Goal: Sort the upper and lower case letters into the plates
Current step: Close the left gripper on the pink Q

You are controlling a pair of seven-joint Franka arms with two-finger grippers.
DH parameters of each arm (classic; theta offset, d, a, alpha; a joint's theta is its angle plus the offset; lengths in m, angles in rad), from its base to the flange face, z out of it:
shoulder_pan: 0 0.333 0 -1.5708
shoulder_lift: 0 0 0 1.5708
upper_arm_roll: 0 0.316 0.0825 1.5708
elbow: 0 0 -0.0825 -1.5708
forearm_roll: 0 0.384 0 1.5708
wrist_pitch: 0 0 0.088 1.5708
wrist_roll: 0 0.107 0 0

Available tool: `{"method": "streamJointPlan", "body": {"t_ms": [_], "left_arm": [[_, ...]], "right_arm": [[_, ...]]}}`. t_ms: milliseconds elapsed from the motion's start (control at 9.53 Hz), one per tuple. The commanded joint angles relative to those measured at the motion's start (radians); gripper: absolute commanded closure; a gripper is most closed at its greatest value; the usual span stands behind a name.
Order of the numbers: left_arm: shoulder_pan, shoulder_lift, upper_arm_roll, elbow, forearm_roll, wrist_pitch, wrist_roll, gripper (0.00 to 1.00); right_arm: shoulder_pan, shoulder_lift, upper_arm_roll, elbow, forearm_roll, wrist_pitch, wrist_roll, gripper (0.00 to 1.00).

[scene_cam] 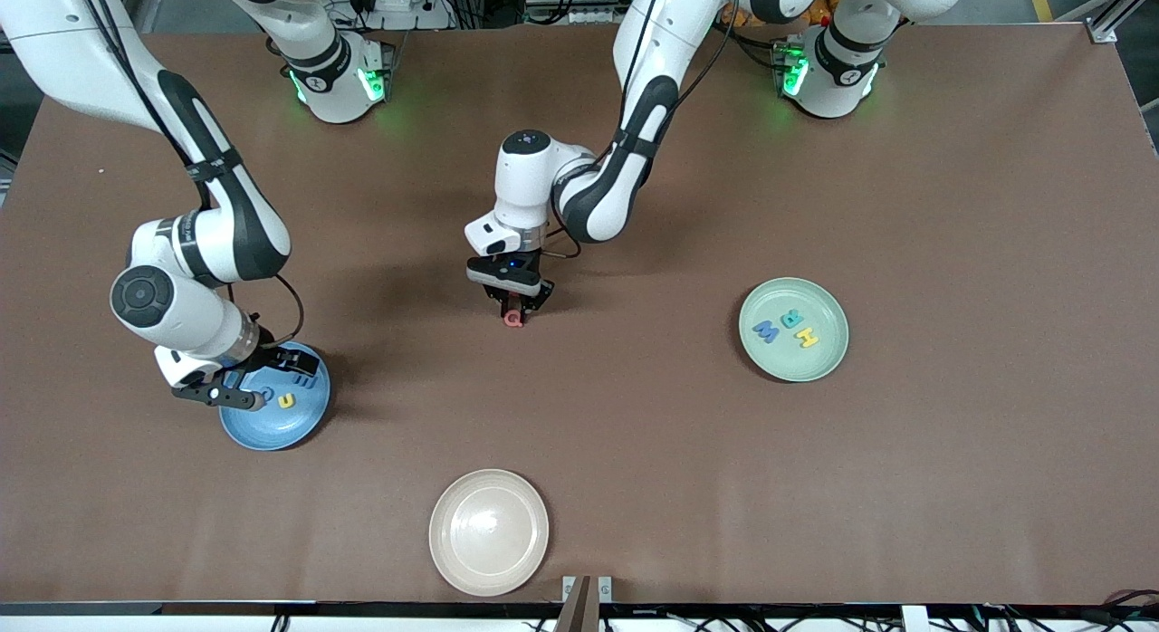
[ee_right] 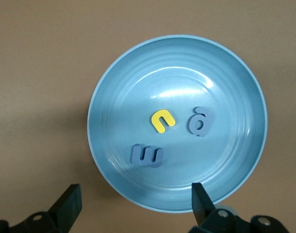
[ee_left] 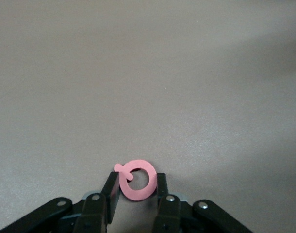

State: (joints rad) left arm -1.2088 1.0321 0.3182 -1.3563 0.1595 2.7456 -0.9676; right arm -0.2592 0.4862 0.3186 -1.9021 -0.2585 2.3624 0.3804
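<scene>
Risk: I judge the thin pink letter (ee_left: 136, 180) could slip flat from my left gripper (scene_cam: 514, 308), since the fingers (ee_left: 110, 190) only pinch its edges at mid-table. My right gripper (scene_cam: 243, 385) waits, fingers spread wide, over the blue plate (ee_right: 109, 87). The green plate (scene_cam: 828, 360) lies toward the left arm's end.

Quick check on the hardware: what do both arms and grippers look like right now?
Both arms have glossy white shells with black joint sections, black cables along the links, and green lights glowing at the bases. The left gripper and right gripper are black two-finger units with silver screws.
</scene>
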Motion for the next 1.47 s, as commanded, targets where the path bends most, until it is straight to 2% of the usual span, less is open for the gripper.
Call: {"method": "streamJointPlan", "body": {"t_ms": [0, 945, 1365], "left_arm": [[-0.009, 0.023, 0.009, 0.020, 0.014, -0.015, -0.040, 0.79], [-0.002, -0.021, 0.010, 0.019, 0.011, -0.038, -0.039, 0.80], [0.066, -0.058, -0.004, -0.012, 0.011, -0.078, 0.076, 0.80]], "right_arm": [[0.004, -0.015, 0.007, 0.008, -0.018, -0.015, 0.017, 0.00], [0.000, -0.060, 0.008, 0.002, -0.016, -0.015, 0.011, 0.00], [0.026, -0.058, 0.008, -0.005, -0.013, -0.017, 0.020, 0.00]]}}
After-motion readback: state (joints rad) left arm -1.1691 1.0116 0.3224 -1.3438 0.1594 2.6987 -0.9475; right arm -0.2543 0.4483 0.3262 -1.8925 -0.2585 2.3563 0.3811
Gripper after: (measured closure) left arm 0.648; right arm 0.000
